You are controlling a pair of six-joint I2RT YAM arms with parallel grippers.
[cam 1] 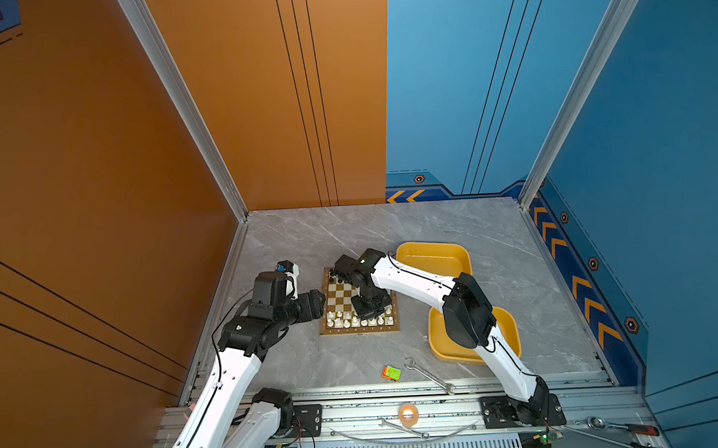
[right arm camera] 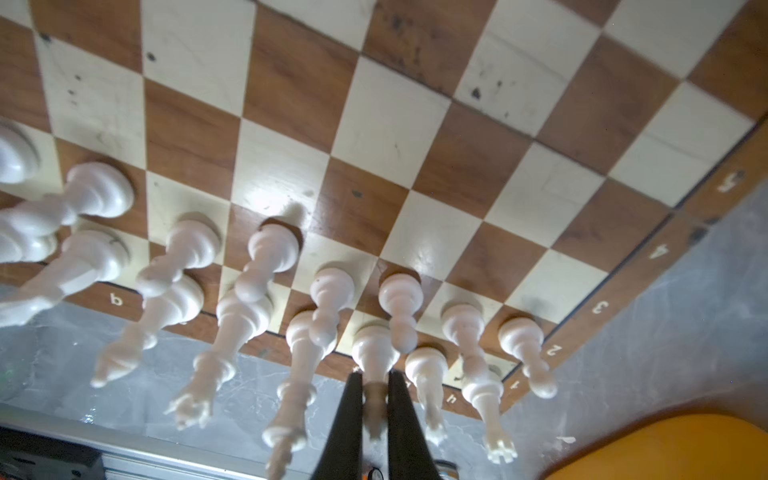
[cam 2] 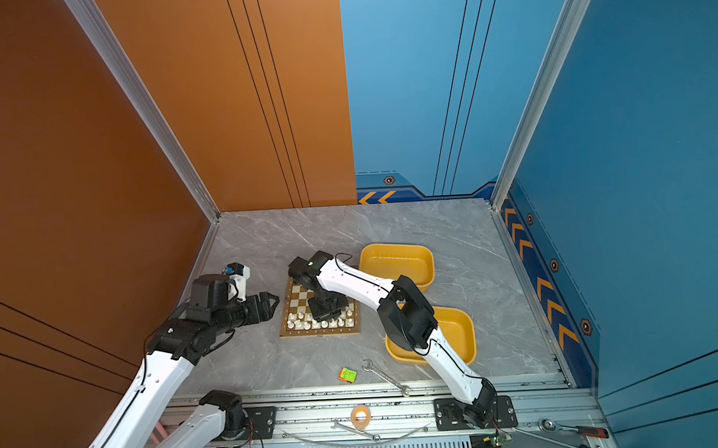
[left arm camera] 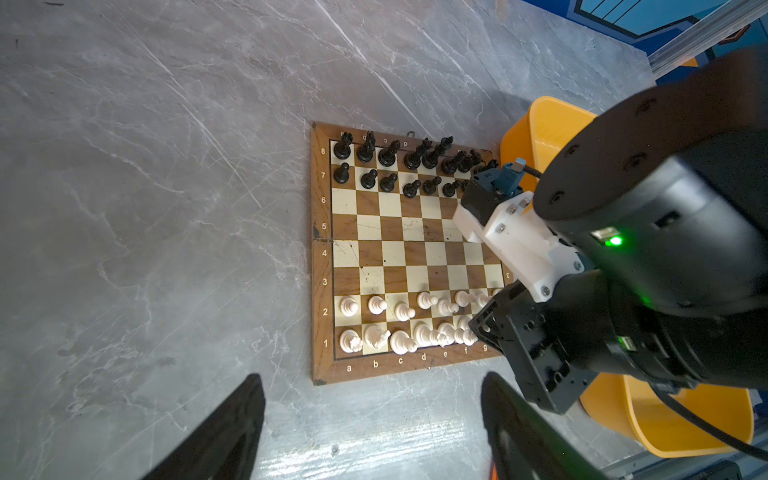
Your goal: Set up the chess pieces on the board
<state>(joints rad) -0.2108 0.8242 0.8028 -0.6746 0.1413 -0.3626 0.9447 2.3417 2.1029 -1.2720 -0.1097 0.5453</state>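
Observation:
The board [cam 1: 339, 296] [cam 2: 298, 296] [left arm camera: 399, 253] [right arm camera: 374, 124] lies mid-table. Black chess pieces [left arm camera: 411, 166] fill its two far rows and white chess pieces [left arm camera: 399, 324] [cam 1: 353, 319] its two near rows. My right gripper [cam 1: 369, 312] [cam 2: 326, 314] [right arm camera: 374, 399] reaches down over the near right part of the board, shut on the upper body of a white piece [right arm camera: 372, 353] in the nearest row. That piece's base is at the board; I cannot tell whether it rests there. My left gripper [cam 1: 317, 299] [cam 2: 269, 301] [left arm camera: 374, 415] hangs open and empty just left of the board.
Two yellow trays [cam 1: 433, 255] [cam 1: 507, 331] sit right of the board, with the right arm passing over the nearer one. A green and orange cube [cam 1: 391, 372] and a wrench [cam 1: 428, 376] lie near the front edge. A tape roll [cam 1: 408, 414] rests on the front rail.

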